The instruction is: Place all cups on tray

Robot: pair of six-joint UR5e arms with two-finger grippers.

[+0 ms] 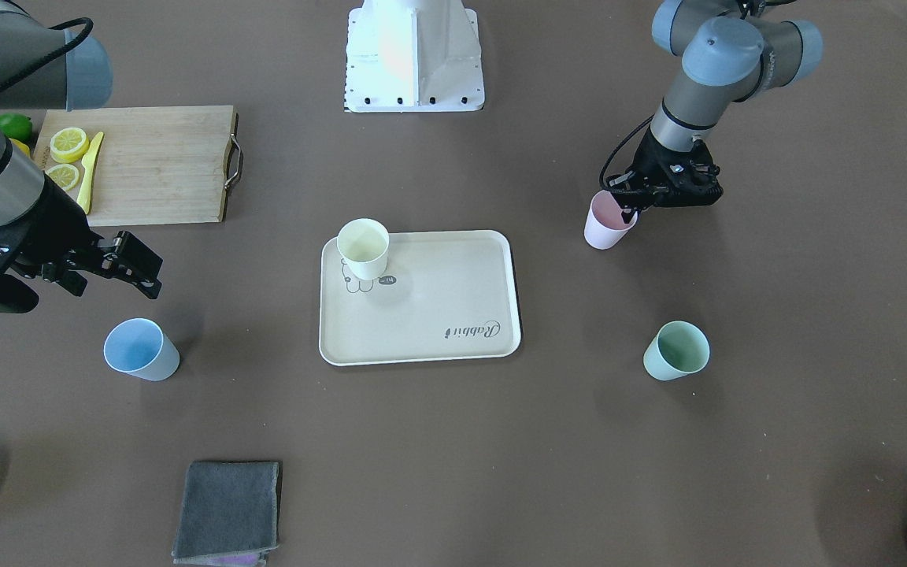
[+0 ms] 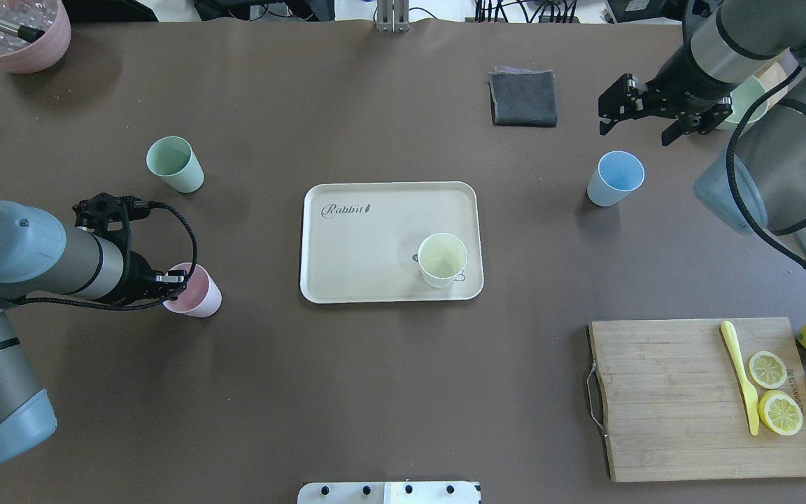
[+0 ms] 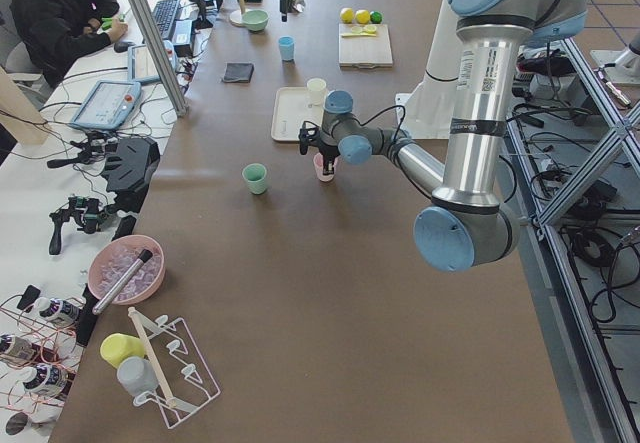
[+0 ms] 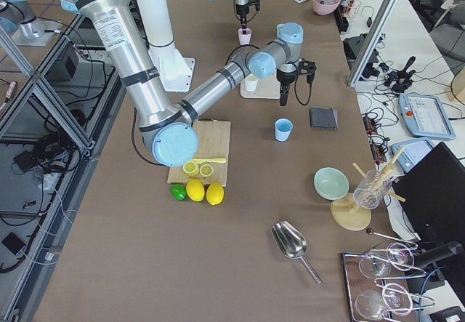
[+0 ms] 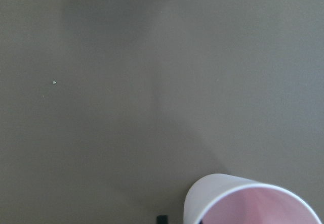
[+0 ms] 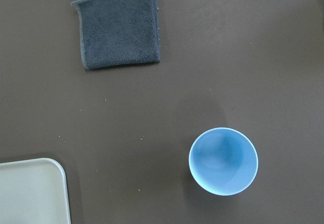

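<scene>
Left hand [image 1: 628, 211] held low (grip state unclear), right hand [image 2: 644, 124] held high, jaws parted wide.

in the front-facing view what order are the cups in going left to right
blue cup → yellow cup → pink cup → mint green cup

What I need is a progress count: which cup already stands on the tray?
The pale yellow matte tumbler, upright on the cream rectangular tray; the pink cup, blue cup and green cup stand off it.
</scene>
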